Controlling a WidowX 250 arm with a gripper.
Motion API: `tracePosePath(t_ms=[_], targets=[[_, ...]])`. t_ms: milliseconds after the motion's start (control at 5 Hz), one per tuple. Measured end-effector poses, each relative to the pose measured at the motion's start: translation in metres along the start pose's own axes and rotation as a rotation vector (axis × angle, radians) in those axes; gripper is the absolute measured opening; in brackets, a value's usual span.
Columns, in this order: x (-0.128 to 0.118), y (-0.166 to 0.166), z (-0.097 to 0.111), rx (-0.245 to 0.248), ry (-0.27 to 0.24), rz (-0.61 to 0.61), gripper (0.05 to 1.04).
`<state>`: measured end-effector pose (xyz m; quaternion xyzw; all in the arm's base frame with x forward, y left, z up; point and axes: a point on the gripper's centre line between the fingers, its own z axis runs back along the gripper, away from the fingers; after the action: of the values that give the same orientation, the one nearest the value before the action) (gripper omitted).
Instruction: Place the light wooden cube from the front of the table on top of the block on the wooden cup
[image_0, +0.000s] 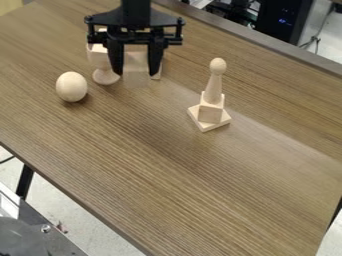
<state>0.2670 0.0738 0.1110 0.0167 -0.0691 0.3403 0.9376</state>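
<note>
The black gripper (136, 72) hangs at the upper left over the table, its two fingers pressed against opposite sides of a pale wooden block (136, 76). The block's lower part extends below the fingertips. A wooden goblet-shaped piece (105, 75) stands just left of the gripper, partly hidden by it. Behind the right finger, the edge of another pale wooden piece (157, 75) shows. Farther left lies a wooden ball (71, 87). Right of the gripper, a square wooden base (205, 126) bears a cube (211, 111) and an upright, round-topped peg (214, 82).
The brown wood-grain table (174, 165) runs diagonally across the view. A raised dark edge (267, 44) borders its far side. Beyond it stand black equipment (284, 20) and cables. A metal surface (33, 235) lies below the table at the lower left.
</note>
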Motion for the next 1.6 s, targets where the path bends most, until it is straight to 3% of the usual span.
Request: tracePosePath(t_ms=[600,1600], targets=[[0.055,0.022,0.01,-0.001,-0.027,-0.03,0.56],[0.073,0.034,-0.006,0.025,0.02,-0.065,0.56]])
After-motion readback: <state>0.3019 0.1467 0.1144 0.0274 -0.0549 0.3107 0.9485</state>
